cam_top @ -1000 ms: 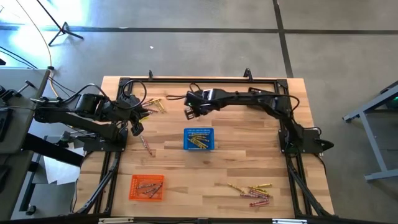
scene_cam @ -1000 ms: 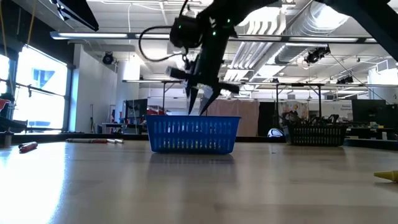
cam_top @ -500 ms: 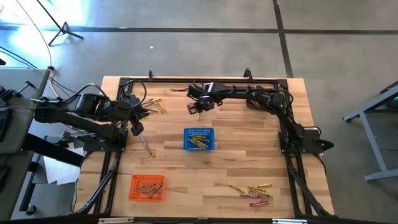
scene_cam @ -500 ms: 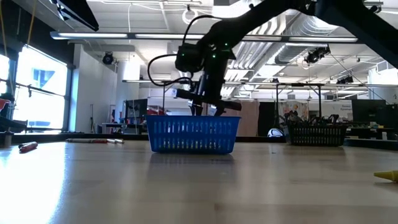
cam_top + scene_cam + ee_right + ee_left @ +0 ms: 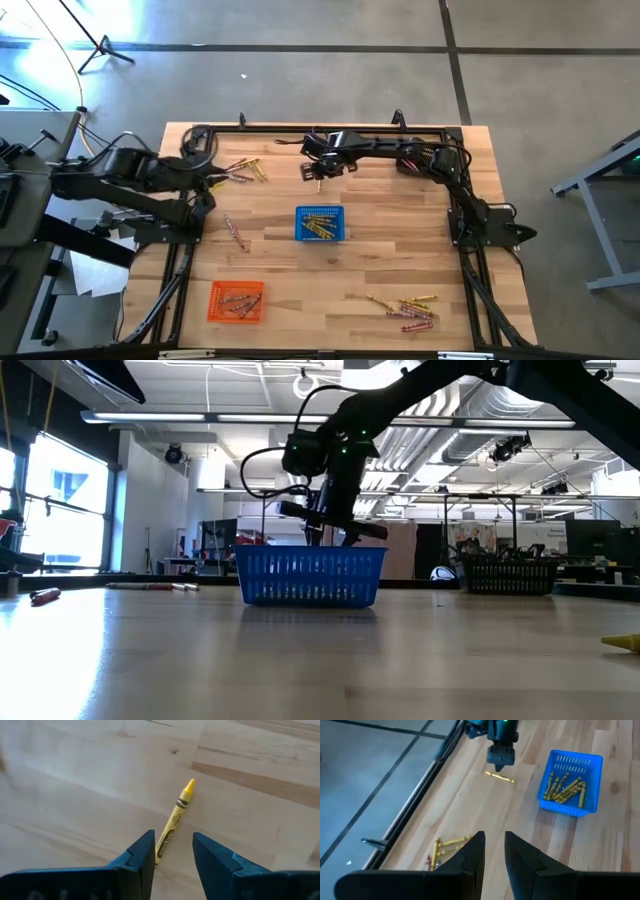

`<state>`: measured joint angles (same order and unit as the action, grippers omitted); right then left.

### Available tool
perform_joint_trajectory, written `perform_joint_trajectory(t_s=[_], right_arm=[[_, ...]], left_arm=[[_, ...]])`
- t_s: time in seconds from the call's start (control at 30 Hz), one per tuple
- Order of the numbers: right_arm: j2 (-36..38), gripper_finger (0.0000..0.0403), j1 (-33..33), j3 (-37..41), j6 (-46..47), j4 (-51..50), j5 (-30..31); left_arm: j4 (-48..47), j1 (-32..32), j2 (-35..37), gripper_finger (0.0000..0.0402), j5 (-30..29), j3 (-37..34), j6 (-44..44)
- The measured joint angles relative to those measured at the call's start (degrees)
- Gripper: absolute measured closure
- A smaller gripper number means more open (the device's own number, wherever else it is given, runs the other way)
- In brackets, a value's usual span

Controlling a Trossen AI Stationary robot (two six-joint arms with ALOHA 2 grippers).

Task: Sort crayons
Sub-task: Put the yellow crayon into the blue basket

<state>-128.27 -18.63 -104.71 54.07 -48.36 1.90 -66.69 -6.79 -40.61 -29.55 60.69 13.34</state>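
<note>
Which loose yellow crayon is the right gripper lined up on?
The lone yellow crayon lying between the open jaws of the right gripper, behind the blue basket, apart from the other piles.

Blue mesh basket (image 5: 311, 576) standing mid-bench (image 5: 320, 660). Right gripper (image 5: 325, 538) hanging low just behind its rim. Red crayon (image 5: 44, 596) lying far left, yellow crayon tip (image 5: 621, 644) at right edge. Dark basket (image 5: 510, 575) farther back.

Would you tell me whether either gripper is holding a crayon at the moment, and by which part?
Nothing is held. The right gripper is open over a lone yellow crayon lying on the table; the left gripper is open and empty.
</note>
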Motion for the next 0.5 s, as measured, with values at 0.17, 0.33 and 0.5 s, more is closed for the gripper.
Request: perform_joint_trajectory(t_s=[0.17,0.33,0.5], right_arm=[[0.0,0.0287,0.3,0.0,3.7,0.0,-0.1],[0.0,0.0288,0.7,0.0,6.5,0.0,-0.4],[0.0,0.0304,0.9,0.0,7.5,0.3,-0.5]], left_arm=[[-2.4,0.0,4.5,0.0341,-0.5,0.0,0.0],[-2.5,0.0,8.2,0.0341,-0.3,0.0,0.0],[-2.5,0.0,11.0,0.0341,-0.1,0.0,-0.1]])
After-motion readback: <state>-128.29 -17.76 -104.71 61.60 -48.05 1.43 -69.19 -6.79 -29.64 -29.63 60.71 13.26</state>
